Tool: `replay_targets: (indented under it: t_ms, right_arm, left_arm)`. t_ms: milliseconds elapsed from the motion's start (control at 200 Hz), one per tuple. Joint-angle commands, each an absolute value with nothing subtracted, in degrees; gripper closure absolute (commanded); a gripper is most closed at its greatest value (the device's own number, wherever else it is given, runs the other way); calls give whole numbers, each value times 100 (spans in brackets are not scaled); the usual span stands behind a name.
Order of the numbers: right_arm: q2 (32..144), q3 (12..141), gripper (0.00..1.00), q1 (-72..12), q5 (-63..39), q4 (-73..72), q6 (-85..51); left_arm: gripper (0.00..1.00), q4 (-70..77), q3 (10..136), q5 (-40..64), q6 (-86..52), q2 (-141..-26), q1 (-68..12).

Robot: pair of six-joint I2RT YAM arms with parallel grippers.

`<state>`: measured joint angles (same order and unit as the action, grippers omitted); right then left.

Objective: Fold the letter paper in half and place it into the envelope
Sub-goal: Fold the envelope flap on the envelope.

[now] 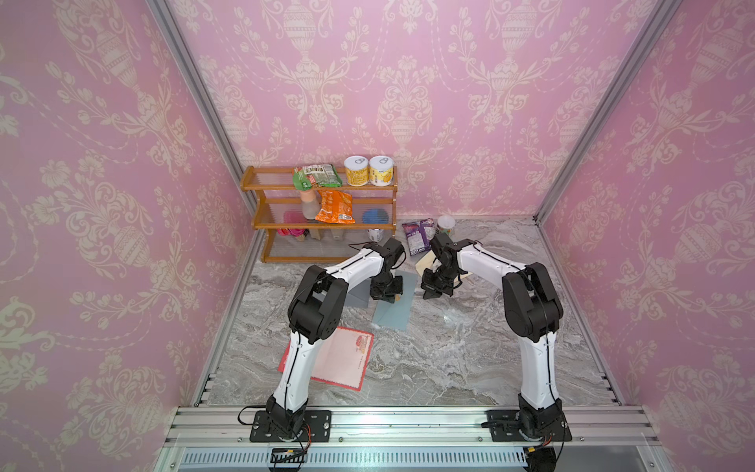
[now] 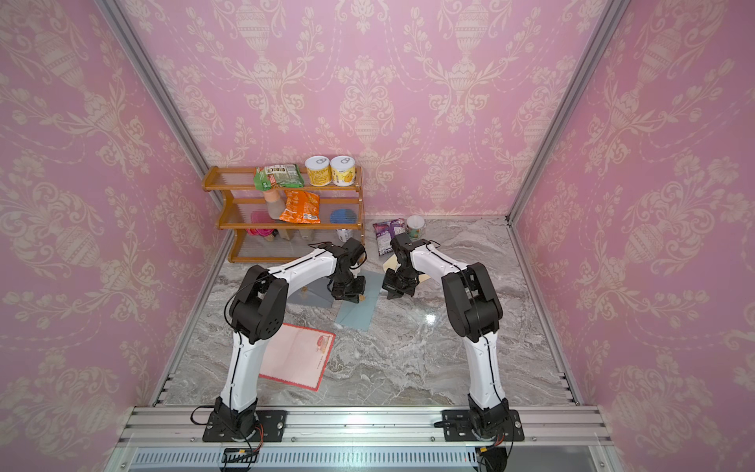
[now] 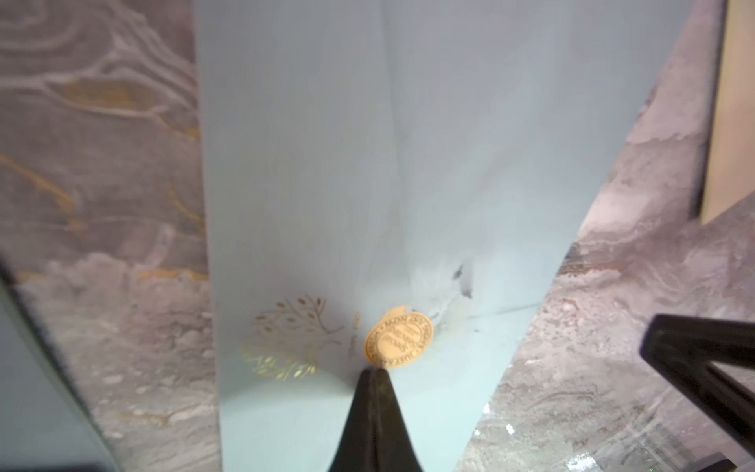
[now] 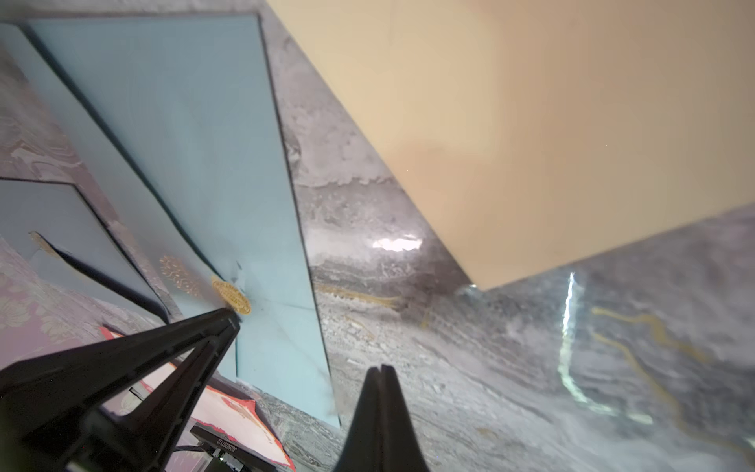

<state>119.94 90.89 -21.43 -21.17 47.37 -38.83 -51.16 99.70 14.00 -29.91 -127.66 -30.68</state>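
The letter paper (image 1: pixel 339 359), pink with a red border, lies flat and unfolded at the front left, partly under the left arm; it also shows in the other top view (image 2: pixel 298 359). The light blue envelope (image 1: pixel 396 314) lies at the table's middle. It carries a round gold seal sticker (image 3: pixel 398 343). My left gripper (image 3: pixel 374 370) is shut on the envelope's flap tip at that sticker, and the flap lies folded down on the envelope (image 4: pixel 204 143). My right gripper (image 4: pixel 382 367) is shut and empty, above bare marble just right of the envelope.
A beige envelope (image 4: pixel 531 122) lies behind the right gripper. A second grey-blue envelope (image 1: pixel 359 296) lies under the left forearm. A wooden shelf (image 1: pixel 261 224) with snack bags and cans stands at the back left. A purple bag (image 1: pixel 418 235) and a cup (image 1: pixel 446 224) sit beside it.
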Motion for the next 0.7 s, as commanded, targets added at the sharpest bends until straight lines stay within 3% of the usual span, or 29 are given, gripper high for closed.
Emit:
replay_targets:
  t_ms: [0, 485, 695]
  right_arm:
    - [11623, 8931, 100, -2042, -1981, 4902, -3789]
    - [11281, 8915, 100, -1762, -2035, 5167, -3704]
    - [11058, 8877, 100, -1642, -1936, 5262, -3702]
  left_arm:
    - [100, -5470, 10161, 735, -3079, -13279, -3076]
    - [100, -6223, 12111, 440, -3048, -14375, -2644]
    - [100, -6337, 12224, 356, -2787, -14347, -2566]
